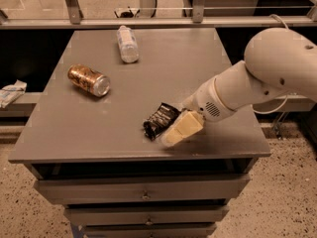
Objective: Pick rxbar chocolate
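Nearest are the drawers [143, 187], flat grey metal fronts with small knobs, under the front lip of the tabletop [163, 73], a matte grey slab, smooth and bare of any grip.

Just back from that near edge, right of centre, sits the hand [178, 130]. It shows as a pale cream, blocky wedge with a dull, rubbery look, tipped down to the surface at the end of a smooth white arm [237, 90] that comes in from the right. Whether it is wide or narrow cannot be told from here.

The rxbar [159, 120] lies flat on the tabletop, touching the hand's left side or very nearly so. It is a small rectangle in crinkly, glossy black wrap with pale lettering, set on a slant.

By my reading the step is the release: the fingers have just opened and let go of the bar. The next move is to back the open hand away, leaving the bar on the tabletop. The thin, slick wrapper lies low and could skid if the fingers brush it.

Farther back on the left lies a brown-gold can [89, 80] on its side, hard and shiny. At the far edge lies a clear plastic bottle [128, 43].
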You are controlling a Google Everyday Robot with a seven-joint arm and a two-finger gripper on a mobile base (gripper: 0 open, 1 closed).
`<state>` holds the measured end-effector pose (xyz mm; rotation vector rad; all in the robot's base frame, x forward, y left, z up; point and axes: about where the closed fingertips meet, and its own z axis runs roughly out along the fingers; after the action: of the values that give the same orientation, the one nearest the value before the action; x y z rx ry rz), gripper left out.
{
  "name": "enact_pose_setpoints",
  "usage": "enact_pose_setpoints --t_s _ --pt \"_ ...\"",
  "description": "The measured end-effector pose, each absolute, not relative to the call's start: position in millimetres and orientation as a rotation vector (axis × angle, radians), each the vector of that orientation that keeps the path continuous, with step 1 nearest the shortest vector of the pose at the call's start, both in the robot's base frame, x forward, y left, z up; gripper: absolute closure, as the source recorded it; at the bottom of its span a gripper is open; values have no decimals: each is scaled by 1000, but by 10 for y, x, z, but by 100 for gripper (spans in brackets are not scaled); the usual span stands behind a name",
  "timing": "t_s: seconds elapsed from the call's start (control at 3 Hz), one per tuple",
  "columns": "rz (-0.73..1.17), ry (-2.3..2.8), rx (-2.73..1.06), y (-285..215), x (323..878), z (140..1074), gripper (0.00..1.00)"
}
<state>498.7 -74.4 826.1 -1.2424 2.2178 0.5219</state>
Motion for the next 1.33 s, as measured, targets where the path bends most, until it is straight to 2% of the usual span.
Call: enact_pose_setpoints --t_s 0.67,1.33 --pt "554 2062 -1445 -891 4926 8846 0" --pt "677 1971 -1486 -825 4796 8773 0"
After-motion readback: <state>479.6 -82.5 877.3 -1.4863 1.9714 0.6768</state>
